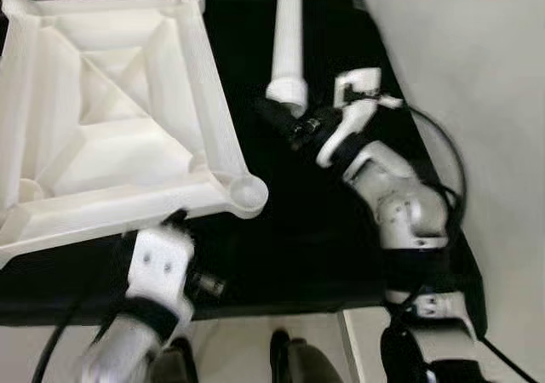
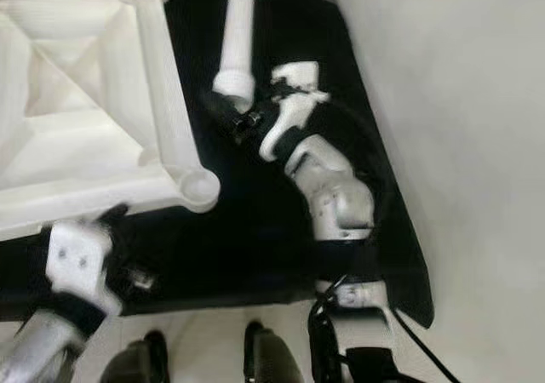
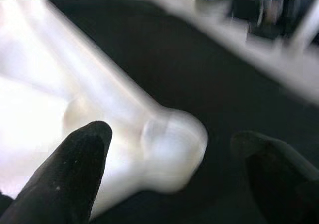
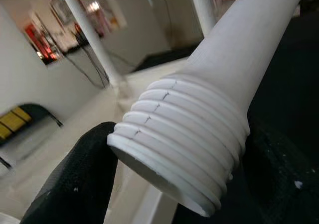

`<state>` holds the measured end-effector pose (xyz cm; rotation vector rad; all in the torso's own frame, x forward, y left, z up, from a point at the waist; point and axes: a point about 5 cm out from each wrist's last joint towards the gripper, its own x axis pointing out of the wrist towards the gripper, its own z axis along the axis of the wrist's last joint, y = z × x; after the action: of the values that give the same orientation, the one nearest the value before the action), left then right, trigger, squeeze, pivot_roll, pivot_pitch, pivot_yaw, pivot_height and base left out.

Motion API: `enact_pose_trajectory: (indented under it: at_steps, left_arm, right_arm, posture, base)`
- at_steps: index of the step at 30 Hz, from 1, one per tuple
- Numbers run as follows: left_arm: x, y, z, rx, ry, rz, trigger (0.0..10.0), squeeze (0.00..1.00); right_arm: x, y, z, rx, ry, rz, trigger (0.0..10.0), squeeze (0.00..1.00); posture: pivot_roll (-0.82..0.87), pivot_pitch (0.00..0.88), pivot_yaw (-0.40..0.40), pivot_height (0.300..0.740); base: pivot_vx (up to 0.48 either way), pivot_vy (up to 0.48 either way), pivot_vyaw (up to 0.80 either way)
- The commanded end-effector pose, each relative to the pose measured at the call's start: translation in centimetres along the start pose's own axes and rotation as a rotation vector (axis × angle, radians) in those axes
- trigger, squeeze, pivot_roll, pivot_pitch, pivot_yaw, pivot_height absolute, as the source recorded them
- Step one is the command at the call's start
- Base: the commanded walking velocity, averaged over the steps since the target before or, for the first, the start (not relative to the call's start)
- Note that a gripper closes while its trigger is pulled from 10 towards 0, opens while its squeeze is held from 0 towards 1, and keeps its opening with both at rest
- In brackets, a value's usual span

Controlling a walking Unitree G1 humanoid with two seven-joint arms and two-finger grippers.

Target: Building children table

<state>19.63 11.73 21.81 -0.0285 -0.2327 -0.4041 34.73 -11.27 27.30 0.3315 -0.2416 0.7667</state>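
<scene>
Table leg (image 4: 219,109) threaded end clamped btwn right fingers (image 4: 75,184), left fingers (image 3: 70,174) apart near tabletop (image 1: 111,128) corner

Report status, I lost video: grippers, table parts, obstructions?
Right gripper shut on table leg, threaded end. Left gripper open at tabletop corner socket. Nothing visibly between them.

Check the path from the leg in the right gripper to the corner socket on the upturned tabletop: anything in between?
Nothing visible. Only bare black mat lies between the threaded leg, held in the right gripper, and the corner socket. The left gripper is open near that corner.
</scene>
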Motion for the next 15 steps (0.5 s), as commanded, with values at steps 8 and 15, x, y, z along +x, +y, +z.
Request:
enact_pose_trajectory:
  at_steps: [8,15]
  left_arm:
    - [6.1,1.1,4.1,-0.446,-0.211,-0.189,10.0,0.0]
    - [11.0,3.4,9.7,-0.798,-0.371,-0.375,10.0,0.0]
  right_arm:
    - [-2.0,-0.2,2.1,-0.007,-0.066,0.25,0.0,0.0]
    - [-3.3,0.7,2.1,-0.09,-0.057,0.336,0.0,0.0]
  posture:
    - [-0.08,0.189,-0.125,0.74]
    - [-0.09,0.144,-0.098,0.74]
  base:
    - [0.0,0.0,0.0]
    - [0.0,0.0,0.0]
